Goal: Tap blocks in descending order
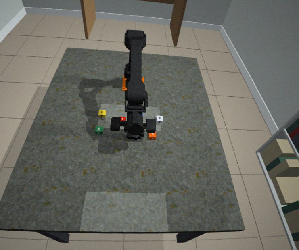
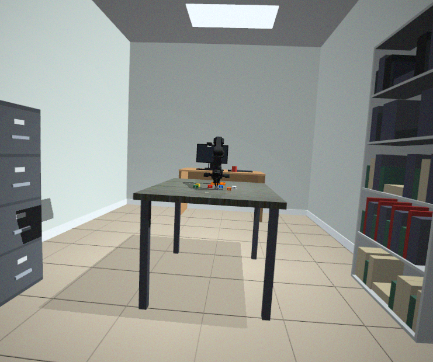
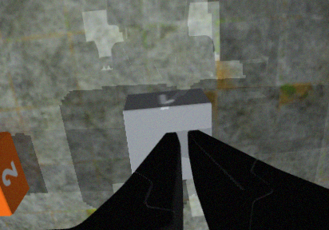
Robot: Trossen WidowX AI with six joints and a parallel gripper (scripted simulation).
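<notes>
Tool (image 3: pixel 183 137) narrow, gripping nothing — grey block (image 3: pixel 160 128) just beyond its tips.

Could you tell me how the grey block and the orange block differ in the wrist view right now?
The grey block sits straight ahead, partly hidden behind the shut gripper; the orange block lies off to the left, cut by the frame edge. The orange block's 2 is readable, while the grey block's digit is too foreshortened to read. Both rest on the table, untouched by the fingers.
</notes>
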